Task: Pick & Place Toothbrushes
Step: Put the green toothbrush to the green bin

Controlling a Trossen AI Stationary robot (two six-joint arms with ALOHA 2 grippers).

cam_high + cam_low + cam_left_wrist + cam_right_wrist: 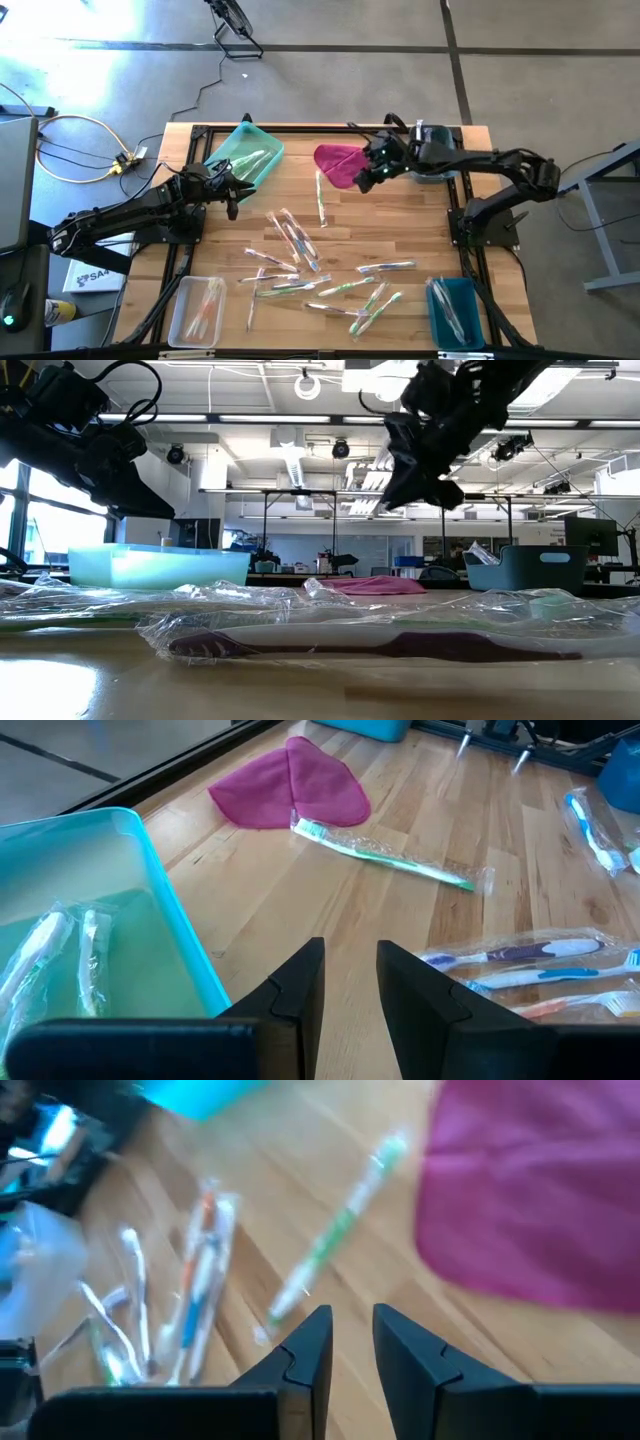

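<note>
The left gripper (232, 190), fingers slightly apart and empty, hovers beside the green bin (247, 152). Toothbrushes (300, 262) are scattered from table centre toward 5 o'clock: light, wrappers likely slippery, best pinched mid-handle. The right gripper (368, 177), narrowly parted, empty, hangs over the cloth (337, 163).
</note>
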